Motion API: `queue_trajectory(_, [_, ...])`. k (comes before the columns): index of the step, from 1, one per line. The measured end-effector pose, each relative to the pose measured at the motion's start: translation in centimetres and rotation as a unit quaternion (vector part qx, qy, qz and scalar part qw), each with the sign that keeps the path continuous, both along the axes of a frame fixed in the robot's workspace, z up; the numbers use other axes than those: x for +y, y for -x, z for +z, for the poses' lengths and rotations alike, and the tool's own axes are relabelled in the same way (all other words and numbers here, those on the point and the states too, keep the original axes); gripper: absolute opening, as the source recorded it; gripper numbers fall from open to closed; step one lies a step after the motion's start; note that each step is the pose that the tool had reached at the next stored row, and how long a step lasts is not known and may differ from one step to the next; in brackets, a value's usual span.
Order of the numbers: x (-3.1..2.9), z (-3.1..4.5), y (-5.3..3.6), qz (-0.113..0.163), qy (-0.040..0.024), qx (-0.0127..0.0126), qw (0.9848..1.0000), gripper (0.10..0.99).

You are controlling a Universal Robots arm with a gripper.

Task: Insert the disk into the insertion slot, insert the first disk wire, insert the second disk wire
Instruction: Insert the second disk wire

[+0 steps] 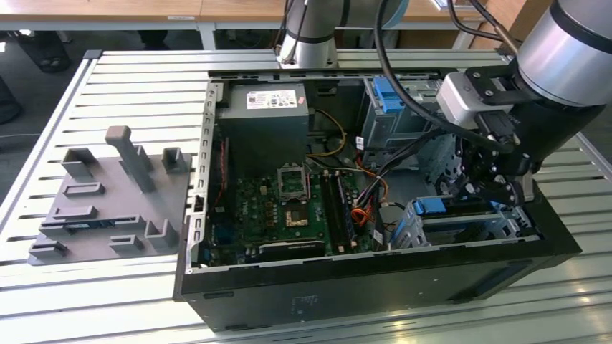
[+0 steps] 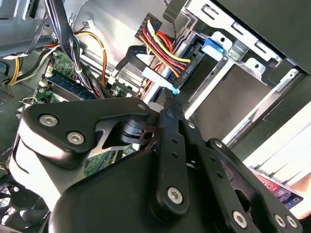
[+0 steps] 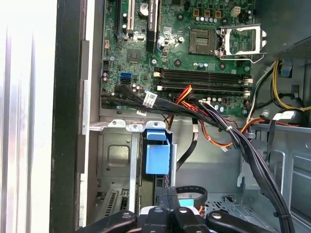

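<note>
In the near right corner of the open computer case, the disk [image 1: 438, 206] sits in the insertion slot [image 1: 474, 228], its blue carrier end showing in both wrist views [image 2: 212, 47] [image 3: 158, 154]. Red, yellow and black wires [image 2: 163, 48] run to the disk's end beside that blue piece. My gripper [image 1: 478, 193] hangs over the slot's end. In the second wrist view its fingers are pressed together [image 2: 170, 99] on the pale-blue-tipped end of a black disk wire [image 2: 173, 90]. That wire loops beside the gripper [image 3: 167, 194] in the first wrist view.
The green motherboard [image 1: 287, 208] covers the left part of the case floor, with a wire bundle [image 3: 228, 131] crossing it. A taller cage with a blue latch [image 1: 388, 97] and a power supply [image 1: 263, 115] stand at the back. A grey fixture plate [image 1: 110, 201] lies at the exterior view's left.
</note>
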State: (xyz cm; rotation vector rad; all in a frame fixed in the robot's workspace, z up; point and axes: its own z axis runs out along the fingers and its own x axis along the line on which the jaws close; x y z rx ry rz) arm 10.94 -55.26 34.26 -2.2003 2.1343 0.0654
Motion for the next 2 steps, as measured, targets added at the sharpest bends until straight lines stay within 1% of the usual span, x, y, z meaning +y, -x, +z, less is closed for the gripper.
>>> queue_trajectory(2, [0.0, 0.03, 0.0, 0.0, 0.0, 0.0001, 1.0, 0.106])
